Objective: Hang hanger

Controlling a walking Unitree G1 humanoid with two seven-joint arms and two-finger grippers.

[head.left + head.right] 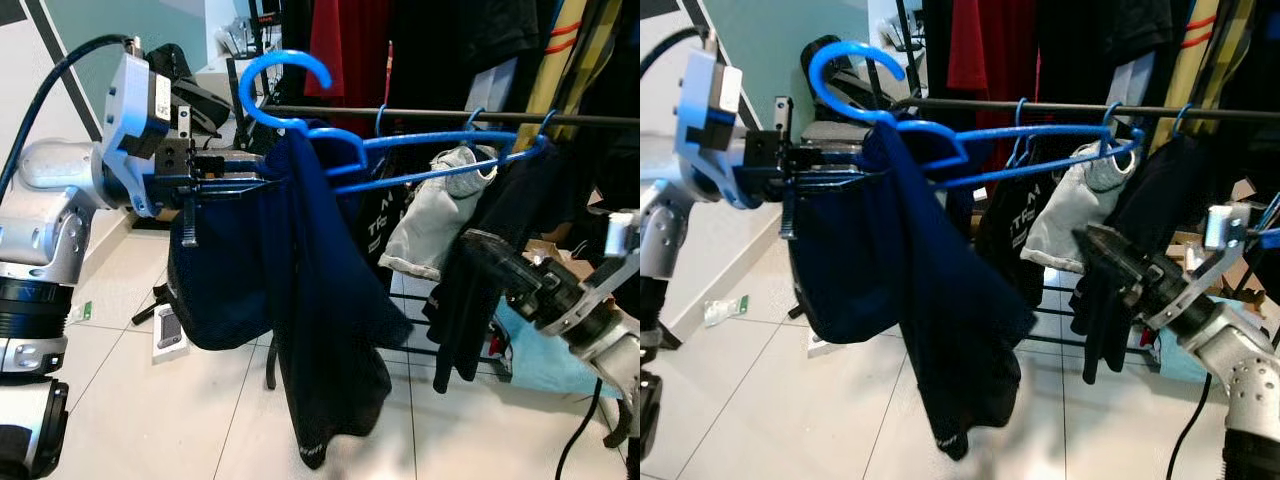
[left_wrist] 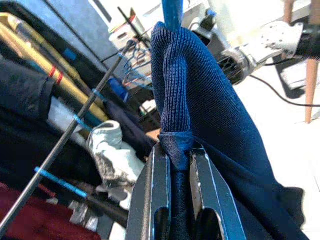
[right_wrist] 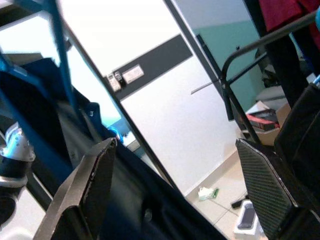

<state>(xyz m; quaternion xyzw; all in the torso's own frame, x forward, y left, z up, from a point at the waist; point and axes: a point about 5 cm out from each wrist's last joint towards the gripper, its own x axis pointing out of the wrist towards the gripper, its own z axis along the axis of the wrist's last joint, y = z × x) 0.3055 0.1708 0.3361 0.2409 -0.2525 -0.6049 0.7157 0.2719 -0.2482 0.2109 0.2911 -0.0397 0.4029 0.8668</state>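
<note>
- Blue plastic hanger point(image 1: 330, 140) sits up at rail height, its open hook point(image 1: 283, 78) curling above and just left of the end of the dark metal rail point(image 1: 420, 116); I cannot tell whether the hook touches the rail.
- A dark navy knit garment point(image 1: 290, 290) is draped over the hanger's left shoulder and hangs in long folds towards the floor; the weave is fine-ribbed in the left wrist view.
- Left gripper point(image 2: 172, 165) is clenched on a bunched fold of that garment right at the hanger, fingers point(image 2: 150, 200) pressed tight on either side of the cloth, holding the hanger out level from the left.
- Right gripper point(image 3: 175, 185) is released, its wide textured black fingers point(image 3: 265, 185) well apart; it sits low right, near a black garment point(image 1: 470, 300) hanging from the rail.
- The rail is crowded: further blue hooks point(image 1: 472, 118) sit along it to the right, carrying a grey-white garment point(image 1: 435, 215) and dark clothing; red clothing point(image 1: 350, 50) hangs behind.
- The left end of the rail, near the hook, is the least crowded part.
- Pale glossy tiled floor point(image 1: 150, 410) spreads below, with a small flat device point(image 1: 170, 330) lying on it beside the hanging navy cloth.
</note>
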